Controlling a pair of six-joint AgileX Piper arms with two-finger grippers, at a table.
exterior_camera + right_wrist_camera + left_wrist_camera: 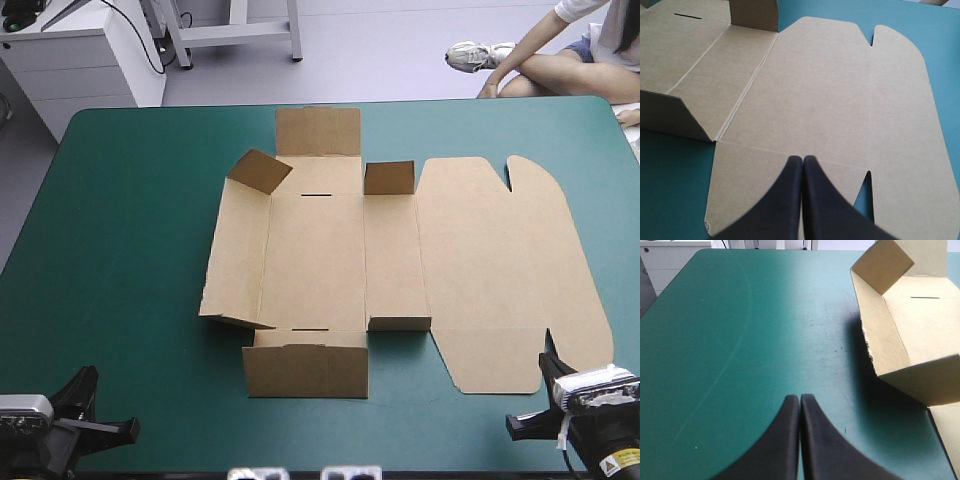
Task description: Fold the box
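surface: teal-green table | on it: brown box, mostly flat, mid-table, a few flaps raised

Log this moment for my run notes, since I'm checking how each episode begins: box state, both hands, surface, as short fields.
box: flat-cut brown cardboard box sheet, mostly flat, mid-table
raised parts: left side wall tilted up; small corner flaps standing
lid: wide lid panel flat, on the right
left hand: shut, over bare teal-green table cover, apart from the box
right hand: shut, over the lid panel's near edge; contact unclear
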